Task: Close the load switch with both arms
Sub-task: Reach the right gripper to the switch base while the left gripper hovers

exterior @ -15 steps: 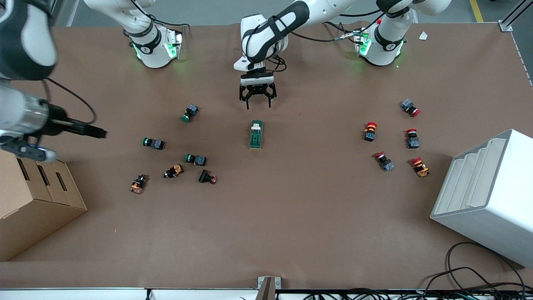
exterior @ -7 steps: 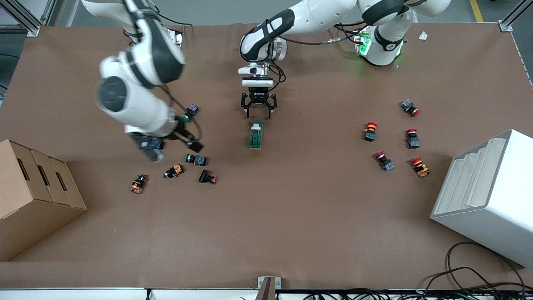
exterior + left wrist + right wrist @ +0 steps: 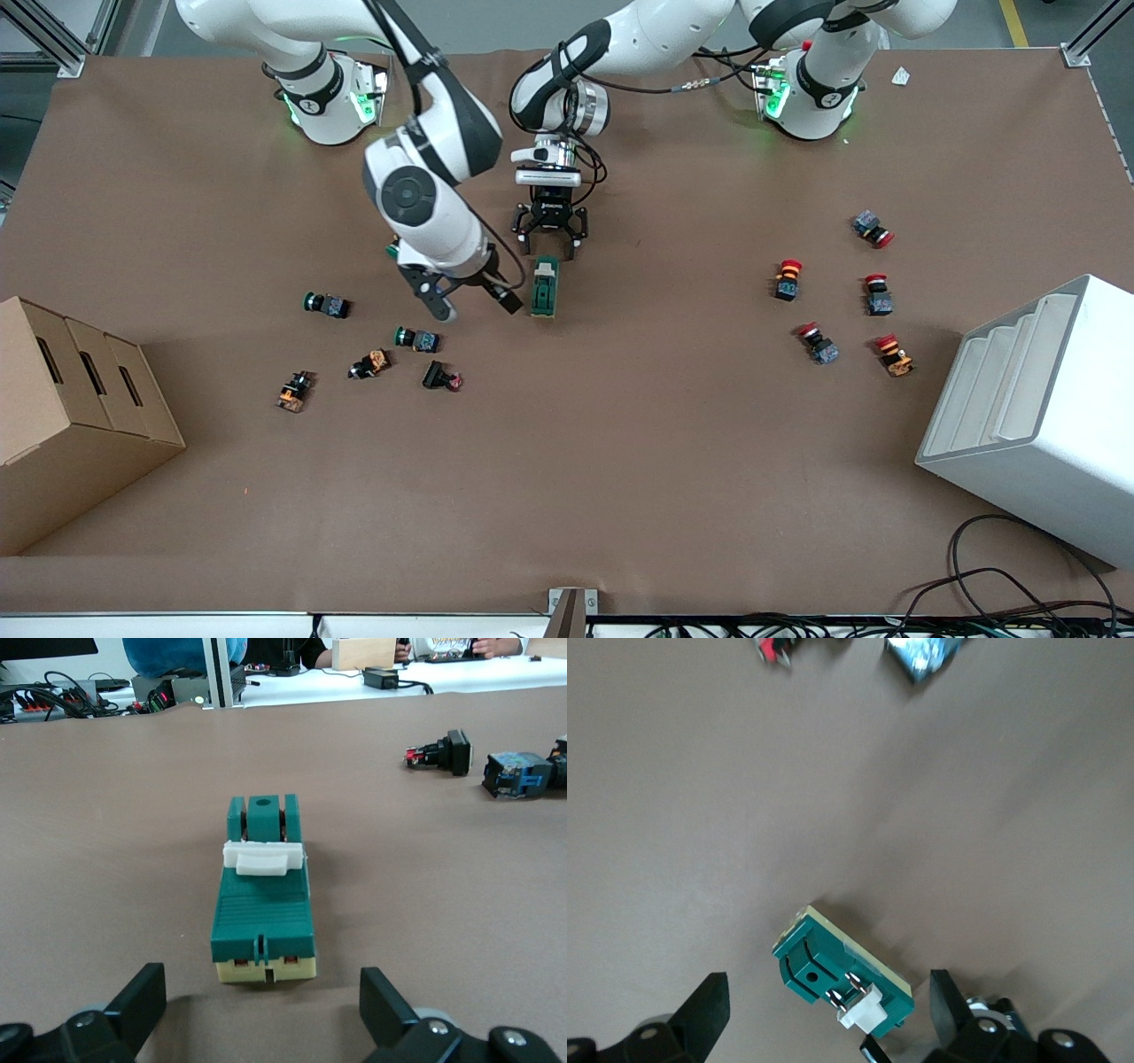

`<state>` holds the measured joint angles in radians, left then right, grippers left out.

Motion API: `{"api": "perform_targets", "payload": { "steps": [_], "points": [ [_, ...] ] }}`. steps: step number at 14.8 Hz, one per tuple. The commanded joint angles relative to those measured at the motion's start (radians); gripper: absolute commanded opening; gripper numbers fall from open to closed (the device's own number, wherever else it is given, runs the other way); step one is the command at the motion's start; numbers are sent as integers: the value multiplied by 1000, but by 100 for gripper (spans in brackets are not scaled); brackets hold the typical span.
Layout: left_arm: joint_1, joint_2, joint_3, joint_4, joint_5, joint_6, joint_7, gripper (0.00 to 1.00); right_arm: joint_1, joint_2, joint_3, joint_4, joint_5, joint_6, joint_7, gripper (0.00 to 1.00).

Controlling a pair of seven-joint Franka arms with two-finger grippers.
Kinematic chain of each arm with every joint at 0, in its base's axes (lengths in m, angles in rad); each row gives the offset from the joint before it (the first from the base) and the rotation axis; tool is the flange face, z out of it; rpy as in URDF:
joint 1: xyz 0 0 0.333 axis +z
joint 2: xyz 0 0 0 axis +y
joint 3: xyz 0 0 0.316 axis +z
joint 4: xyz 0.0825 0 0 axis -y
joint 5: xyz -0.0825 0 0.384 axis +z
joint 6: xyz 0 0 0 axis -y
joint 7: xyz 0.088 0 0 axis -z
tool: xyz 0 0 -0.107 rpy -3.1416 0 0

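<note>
A: Green load switch point(image 3: 545, 286) lies mid-table, untouched; left gripper point(image 3: 550, 239) is spread at its base-side end, right gripper point(image 3: 474, 302) spread beside it.
B: Brace with 1, lever with the other

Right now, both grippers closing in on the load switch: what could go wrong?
1. The load switch lies loose on the table, neither gripper touching it; a one-sided push on the white lever could slide or tip it.
2. The left gripper and right gripper, both open, flank the same small block; the fingers could collide.
3. The right arm crosses above the green push buttons; a low sweep could knock them.
</note>
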<state>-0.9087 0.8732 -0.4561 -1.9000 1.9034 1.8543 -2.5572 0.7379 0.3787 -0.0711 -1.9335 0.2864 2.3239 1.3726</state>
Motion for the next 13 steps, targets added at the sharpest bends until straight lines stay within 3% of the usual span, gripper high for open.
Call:
{"api": "perform_targets", "payload": {
  "steps": [1, 6, 13],
  "points": [
    [-24, 47, 10, 16, 22, -49, -47, 99, 44, 20, -12, -21, 36, 55, 31, 100],
    [-64, 95, 33, 12, 48, -99, -129, 99, 127, 38, -10, -123, 68, 236, 42, 100],
    [-76, 98, 37, 13, 48, -99, -130, 99, 202, 137, -12, -111, 148, 408, 72, 100]
  ]
}}
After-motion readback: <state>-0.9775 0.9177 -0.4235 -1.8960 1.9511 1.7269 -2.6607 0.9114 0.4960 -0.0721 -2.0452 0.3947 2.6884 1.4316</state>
